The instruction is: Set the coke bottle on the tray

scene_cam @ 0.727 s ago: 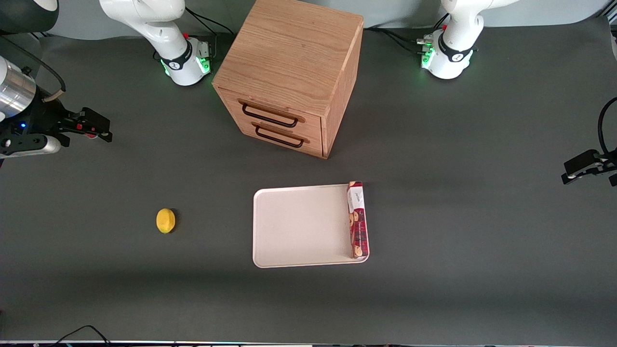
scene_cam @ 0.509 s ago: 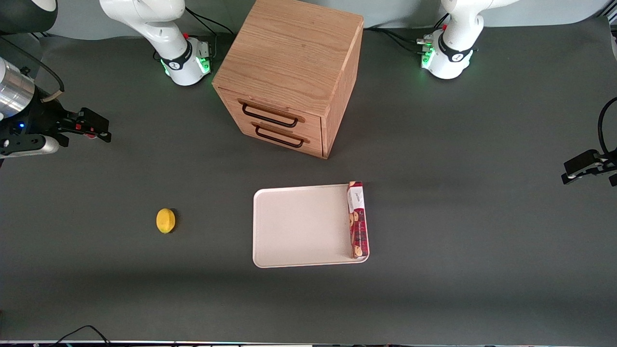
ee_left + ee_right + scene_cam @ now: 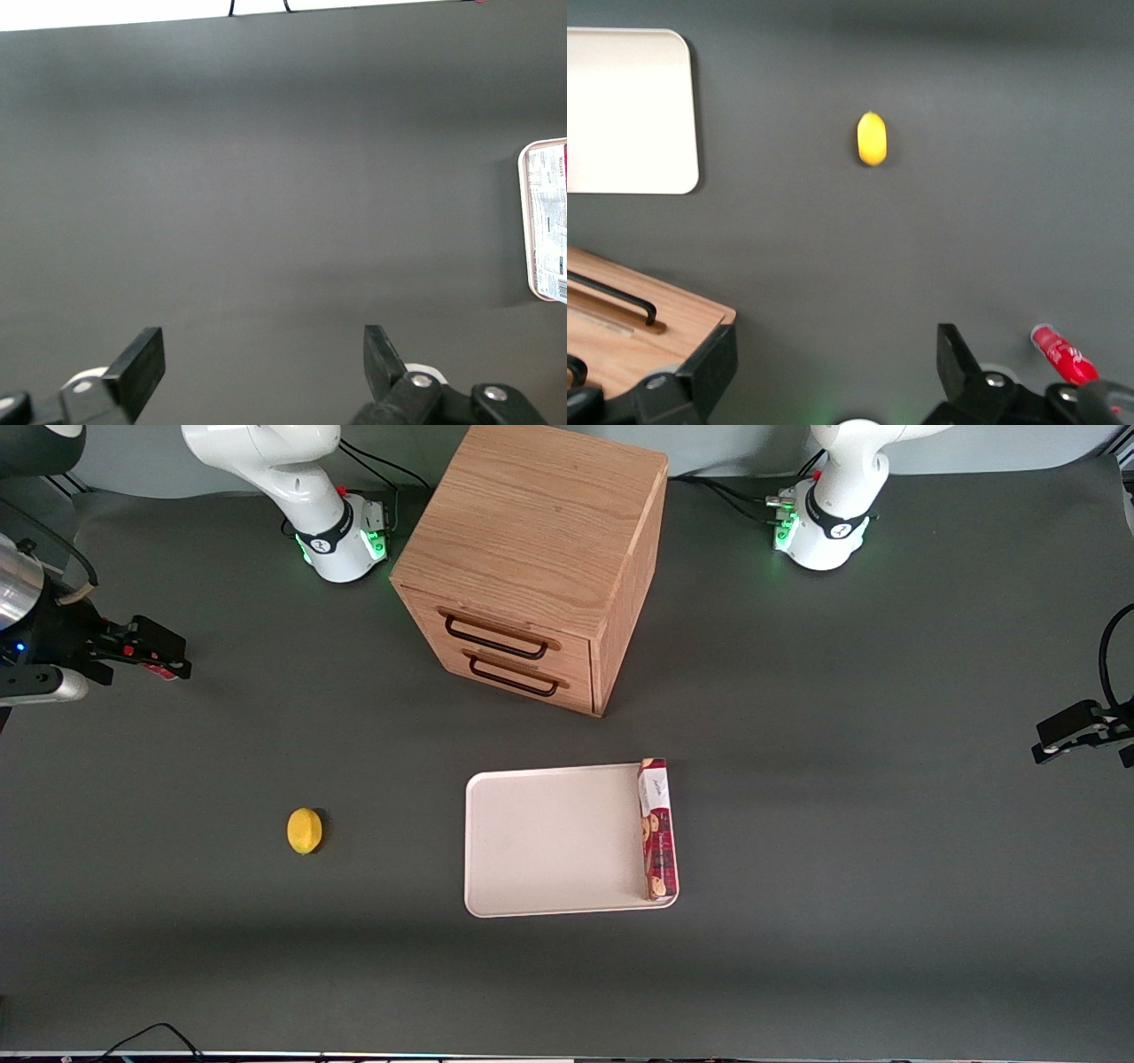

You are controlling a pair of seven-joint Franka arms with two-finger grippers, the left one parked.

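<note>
The coke bottle (image 3: pixel 1062 354), small, red and glossy with a red cap, lies on the dark table just outside one finger of my right gripper (image 3: pixel 835 347). The gripper is open and empty, with its fingers wide apart above bare table. In the front view the gripper (image 3: pixel 170 655) hangs near the working arm's end of the table, and the bottle is hidden under it. The cream-white tray (image 3: pixel 549 841) lies in front of the drawer cabinet, nearer the front camera. It also shows in the right wrist view (image 3: pixel 629 111).
A long red cookie box (image 3: pixel 656 828) lies along the tray's edge toward the parked arm. A yellow lemon (image 3: pixel 305 831) sits on the table between the gripper and the tray, also in the right wrist view (image 3: pixel 872 139). The wooden drawer cabinet (image 3: pixel 532 558) stands mid-table.
My right gripper has drifted toward the working arm's end of the table and slightly farther from the front camera. Nothing else has moved.
</note>
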